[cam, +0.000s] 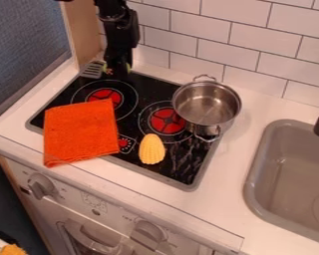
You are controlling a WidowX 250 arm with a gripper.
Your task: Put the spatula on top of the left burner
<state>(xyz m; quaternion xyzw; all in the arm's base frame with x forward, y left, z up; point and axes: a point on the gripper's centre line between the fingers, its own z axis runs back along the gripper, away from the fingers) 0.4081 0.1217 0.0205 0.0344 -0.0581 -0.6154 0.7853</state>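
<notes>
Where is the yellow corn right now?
In the camera view, the corn sits toward the front of the stovetop, just below the right burner's red centre, with the orange cloth to its left.

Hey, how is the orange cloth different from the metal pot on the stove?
The orange cloth is matte fabric lying flat, while the pot is shiny metal standing upright with its top open. The cloth is roughly four-sided; the pot is round, with two looped handles. The cloth hangs past the front edge of the stovetop, whereas the pot is farther back. Both rest at least partly on the stovetop.
</notes>
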